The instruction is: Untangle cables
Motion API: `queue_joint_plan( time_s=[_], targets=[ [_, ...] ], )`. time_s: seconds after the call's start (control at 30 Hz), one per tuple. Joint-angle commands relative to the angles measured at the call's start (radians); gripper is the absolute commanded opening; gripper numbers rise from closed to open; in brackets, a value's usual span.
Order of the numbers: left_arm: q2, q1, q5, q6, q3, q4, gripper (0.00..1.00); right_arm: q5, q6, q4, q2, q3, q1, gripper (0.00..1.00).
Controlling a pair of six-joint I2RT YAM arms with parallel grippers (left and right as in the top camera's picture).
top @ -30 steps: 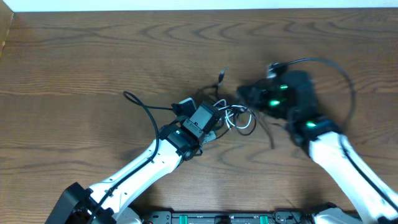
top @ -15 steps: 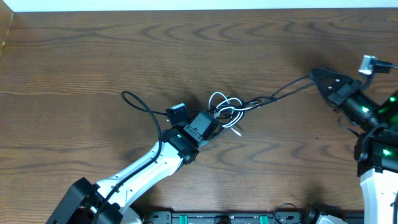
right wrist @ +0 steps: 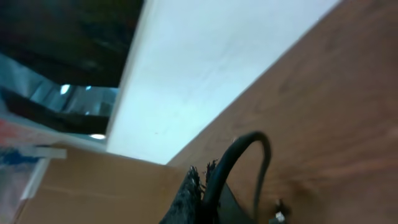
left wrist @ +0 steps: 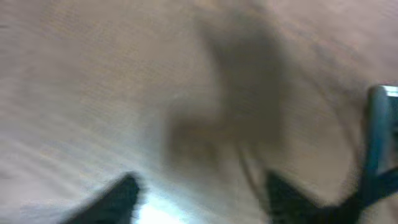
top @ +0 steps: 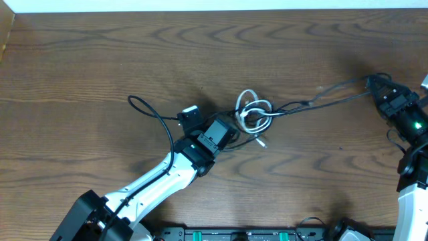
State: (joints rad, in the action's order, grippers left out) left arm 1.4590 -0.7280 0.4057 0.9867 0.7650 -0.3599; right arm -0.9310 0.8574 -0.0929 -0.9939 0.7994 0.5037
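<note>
Our right gripper [top: 382, 89] pinches the limp black cable [top: 338, 89]; left gripper [left wrist: 202, 193], blurred, seems spread. We would next grasp beside the white cable [top: 253, 114] loops.

Open wood runs across the whole far side of the tabletop [top: 134, 47] and the near middle between the arms. The knot of cables [top: 254, 115] blocks the centre. From it a black strand [top: 301, 103] stretches rightward to the right pincer [top: 376, 82], which grips it, barring passage there. The left arm [top: 160, 175] slants over the near left, its black wire [top: 150, 114] looping beside it.
</note>
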Motion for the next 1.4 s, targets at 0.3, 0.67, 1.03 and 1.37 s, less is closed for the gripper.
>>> queue_joint_plan(
  time_s=[0.3, 0.67, 1.03, 1.37],
  targets=[
    [0.005, 0.005, -0.466, -0.096, -0.012, 0.389, 0.88, 0.220, -0.338, -0.495, 0.001, 0.008, 0.002, 0.14],
    [-0.002, 0.048, -0.562, -0.124, -0.012, 0.646, 0.93, 0.222, -0.608, -0.787, -0.013, 0.008, -0.085, 0.91],
    [0.034, 0.074, -0.522, -0.033, -0.012, 0.549, 0.81, 0.261, -0.443, -0.744, -0.041, 0.004, -0.267, 0.71],
    [0.148, -0.015, -0.519, -0.013, -0.012, 0.606, 0.83, 0.286, -0.399, -0.682, -0.134, 0.004, -0.412, 0.61]
  ],
)
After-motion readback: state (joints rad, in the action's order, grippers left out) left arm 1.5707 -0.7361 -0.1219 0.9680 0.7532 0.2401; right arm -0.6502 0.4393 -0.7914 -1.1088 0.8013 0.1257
